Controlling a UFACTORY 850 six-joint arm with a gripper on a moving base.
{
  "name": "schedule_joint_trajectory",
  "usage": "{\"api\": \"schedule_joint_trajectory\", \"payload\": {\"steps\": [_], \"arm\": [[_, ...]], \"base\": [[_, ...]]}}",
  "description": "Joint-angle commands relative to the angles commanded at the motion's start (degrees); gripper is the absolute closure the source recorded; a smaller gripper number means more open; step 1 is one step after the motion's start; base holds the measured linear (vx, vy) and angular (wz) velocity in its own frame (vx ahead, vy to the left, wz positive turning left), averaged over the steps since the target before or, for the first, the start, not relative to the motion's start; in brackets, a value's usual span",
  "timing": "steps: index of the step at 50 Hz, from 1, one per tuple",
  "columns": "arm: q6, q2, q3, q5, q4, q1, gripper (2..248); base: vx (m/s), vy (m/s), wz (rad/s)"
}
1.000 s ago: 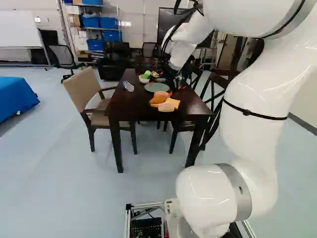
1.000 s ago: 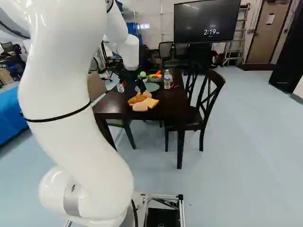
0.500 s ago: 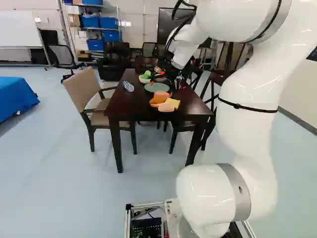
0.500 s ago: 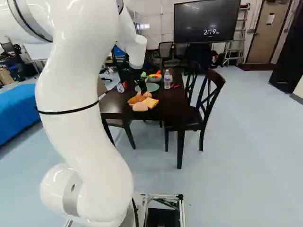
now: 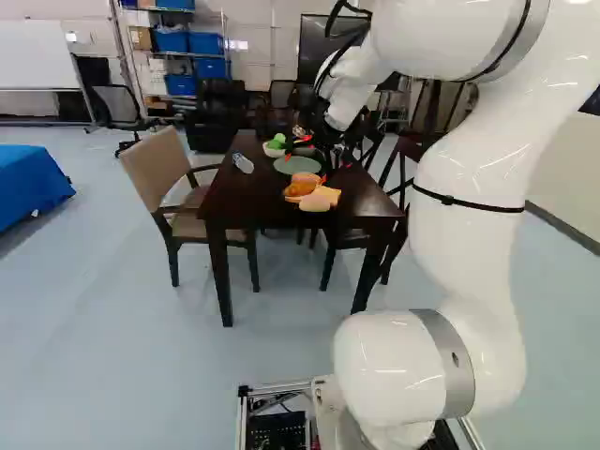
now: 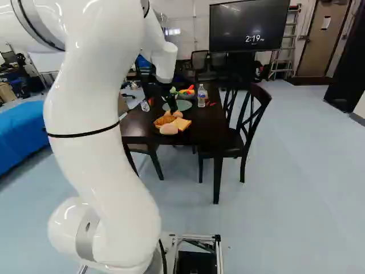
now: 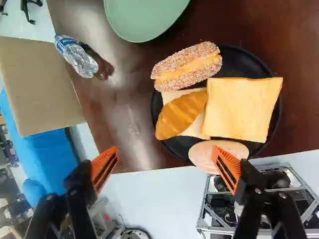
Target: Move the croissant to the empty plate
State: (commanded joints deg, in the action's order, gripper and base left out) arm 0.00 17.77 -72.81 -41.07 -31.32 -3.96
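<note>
In the right base view my gripper (image 6: pixel 173 104) hangs over the table, by the food. The wrist view shows the gripper (image 7: pixel 167 170) open, its orange-padded fingers wide apart with nothing held. Ahead of them the golden-brown croissant (image 7: pixel 182 114) lies aslant on a pale bread slice, on the black plate (image 7: pixel 275 117). Around it on that plate are a seeded bun (image 7: pixel 187 67), a square toast slice (image 7: pixel 242 108) and a pale oval piece (image 7: pixel 218 153), partly hidden by one finger. The empty green plate (image 7: pixel 144 19) lies farther ahead, beyond the seeded bun.
A water bottle (image 7: pixel 76 55) lies on its side on the dark table (image 6: pixel 199 127); another bottle (image 6: pixel 202 96) stands upright past the food. Bowls of toy food (image 6: pixel 186 94) are at the far part. Chairs (image 6: pixel 251 123) flank the table.
My arm has shifted rightward in the right base view and leftward in the left base view, mostly in the first half second. The gripper has kept about the same height beside the food. The base has not moved.
</note>
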Motion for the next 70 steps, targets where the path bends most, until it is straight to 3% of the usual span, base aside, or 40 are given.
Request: {"api": "schedule_joint_trajectory", "payload": {"steps": [39,47,70], "arm": [[0.3,0.0,0.0,0.0,0.0,0.0,3],[3.9,0.0,0.0,0.0,0.0,0.0,3],[17.5,0.0,0.0,0.0,0.0,0.0,3]], "base": [[0.0,0.0,0.0],[0.0,0.0,0.0],[0.0,0.0,0.0]]}}
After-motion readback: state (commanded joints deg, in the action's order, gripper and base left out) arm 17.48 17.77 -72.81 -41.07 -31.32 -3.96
